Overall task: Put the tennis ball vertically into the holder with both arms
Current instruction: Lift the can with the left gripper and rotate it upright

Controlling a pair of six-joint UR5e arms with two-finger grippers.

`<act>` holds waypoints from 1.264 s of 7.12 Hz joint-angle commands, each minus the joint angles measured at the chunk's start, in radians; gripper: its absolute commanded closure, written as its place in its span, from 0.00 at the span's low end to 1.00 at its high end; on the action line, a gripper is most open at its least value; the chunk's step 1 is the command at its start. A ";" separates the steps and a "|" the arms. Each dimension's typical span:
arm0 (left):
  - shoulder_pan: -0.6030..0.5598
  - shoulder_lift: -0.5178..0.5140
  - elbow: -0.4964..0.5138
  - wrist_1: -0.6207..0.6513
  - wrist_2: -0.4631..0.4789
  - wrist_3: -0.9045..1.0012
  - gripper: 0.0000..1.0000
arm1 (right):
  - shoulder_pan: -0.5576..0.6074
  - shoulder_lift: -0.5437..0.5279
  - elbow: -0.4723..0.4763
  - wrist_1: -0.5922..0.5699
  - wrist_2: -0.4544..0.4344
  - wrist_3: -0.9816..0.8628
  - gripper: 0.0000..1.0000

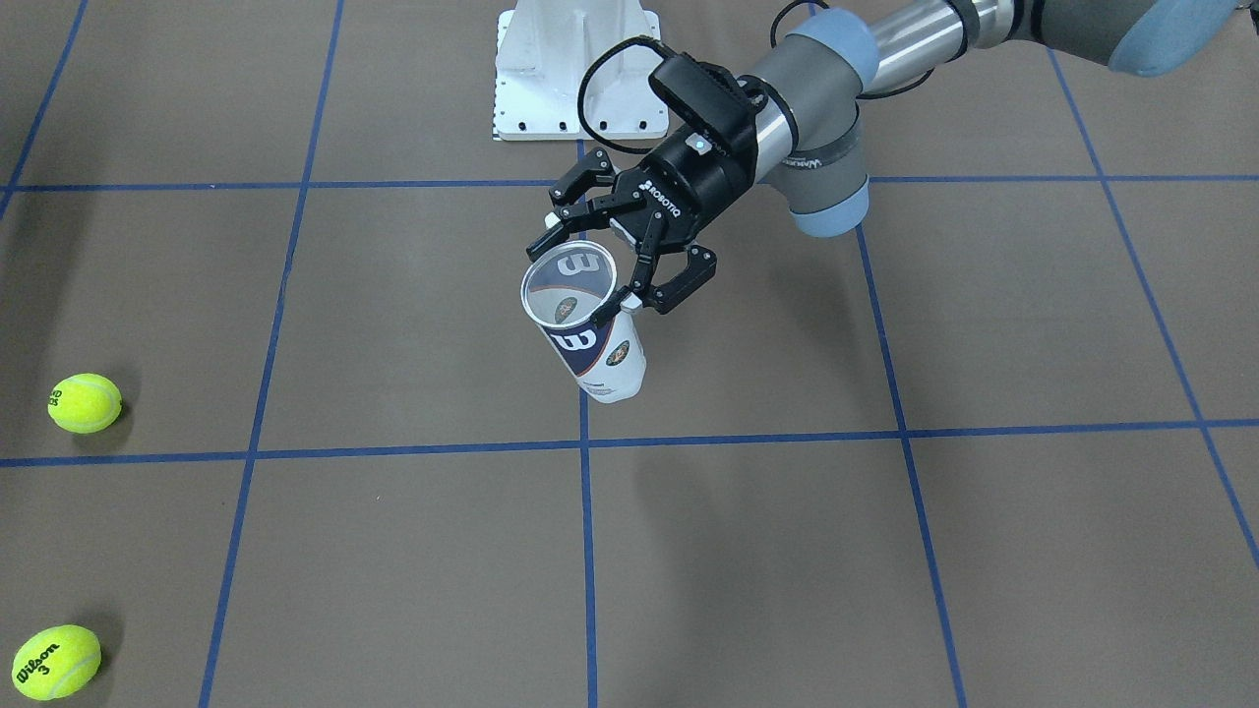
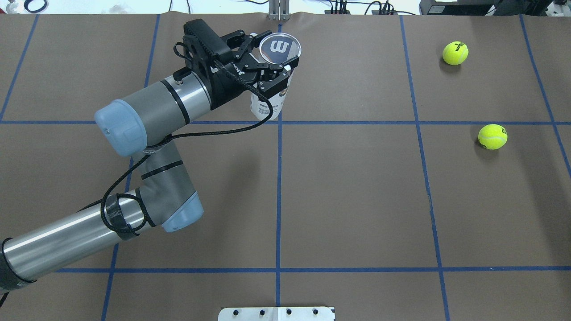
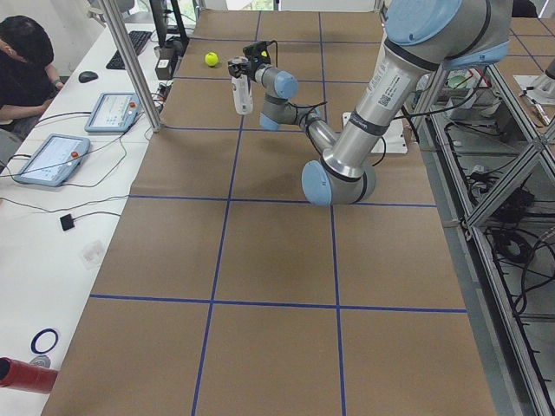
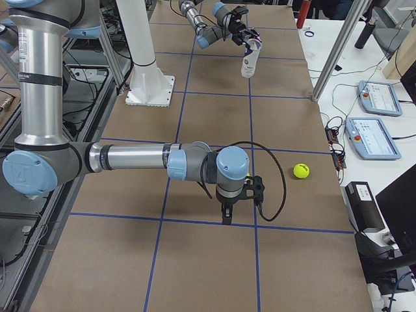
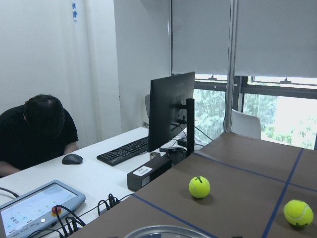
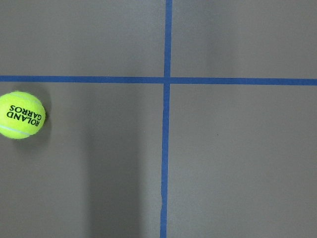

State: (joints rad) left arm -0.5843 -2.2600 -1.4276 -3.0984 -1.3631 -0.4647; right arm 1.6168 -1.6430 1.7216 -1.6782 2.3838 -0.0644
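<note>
Left tool [image 1: 587, 270] grips the empty holder [image 1: 595, 349] aloft. Tennis balls [image 1: 85, 402] [image 1: 55, 662] lie unpicked on the counter; the right tool [image 4: 239, 207] is open.

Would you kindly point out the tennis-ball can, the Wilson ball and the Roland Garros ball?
Tennis-ball can [image 1: 578, 344]: front-facing view, navy label.
Wilson ball [image 1: 54, 662]: front-facing view, its middle.
Roland Garros ball [image 6: 21, 115]: right wrist view, black lettering.

We've got bright, even overhead light here; a soft shadow hugs each tennis ball [image 1: 85, 402] on the table [image 1: 393, 551], daylight glows through the window [image 5: 277, 106], and focus is sharp.
</note>
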 commanded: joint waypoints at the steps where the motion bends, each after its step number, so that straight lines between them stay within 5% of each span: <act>1: 0.041 -0.004 0.187 -0.297 0.103 -0.005 0.64 | 0.000 0.005 0.000 0.000 0.000 0.000 0.01; 9: 0.104 -0.004 0.280 -0.376 0.167 0.005 0.61 | 0.000 0.012 -0.002 0.000 0.000 -0.002 0.01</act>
State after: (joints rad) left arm -0.4826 -2.2641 -1.1564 -3.4756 -1.1965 -0.4601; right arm 1.6168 -1.6307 1.7202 -1.6782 2.3838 -0.0647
